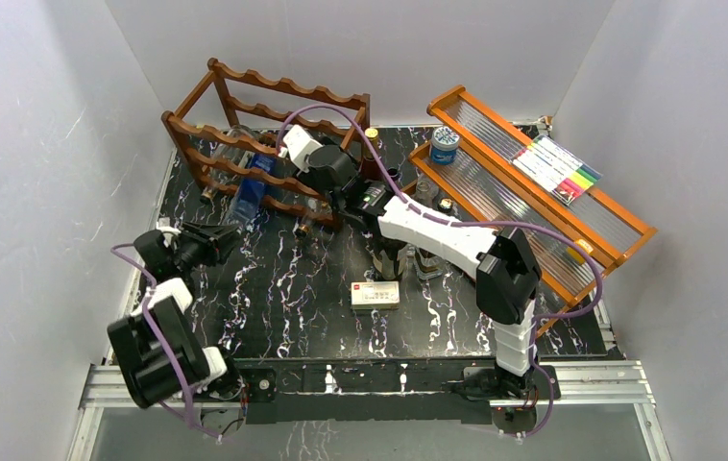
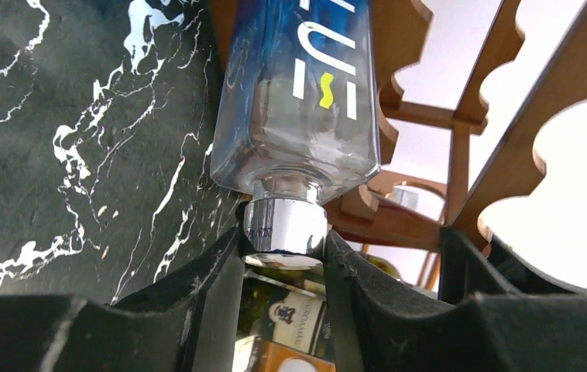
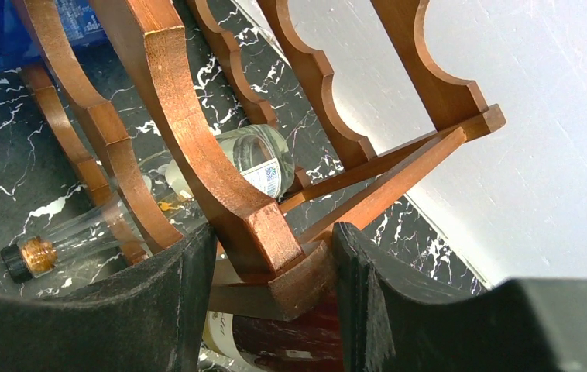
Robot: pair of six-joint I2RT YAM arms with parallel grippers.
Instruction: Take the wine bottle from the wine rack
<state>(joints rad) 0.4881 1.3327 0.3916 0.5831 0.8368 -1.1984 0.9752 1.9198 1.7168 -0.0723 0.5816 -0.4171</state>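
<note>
The dark reddish-brown wine rack (image 1: pixel 264 144) stands at the back left. A clear bottle with a blue label (image 1: pixel 250 192) lies tilted in its front rails, neck toward me. In the left wrist view the bottle (image 2: pixel 298 85) fills the top, and its silver cap (image 2: pixel 285 226) sits between my fingers. My left gripper (image 2: pixel 284 260) is shut on that cap; it also shows in the top view (image 1: pixel 218 238). My right gripper (image 1: pixel 329 181) is at the rack's right end, and in the right wrist view (image 3: pixel 275 267) it is shut on a wooden corner post (image 3: pixel 271 232).
A clear corked bottle (image 3: pixel 50 248) and another clear bottle (image 3: pixel 255 159) lie in the rack. An orange-brown stepped shelf (image 1: pixel 533 182) at the right holds a blue-lidded jar (image 1: pixel 445 146) and markers (image 1: pixel 557 168). Standing bottles (image 1: pixel 389 254) and a small box (image 1: pixel 376 294) sit mid-table.
</note>
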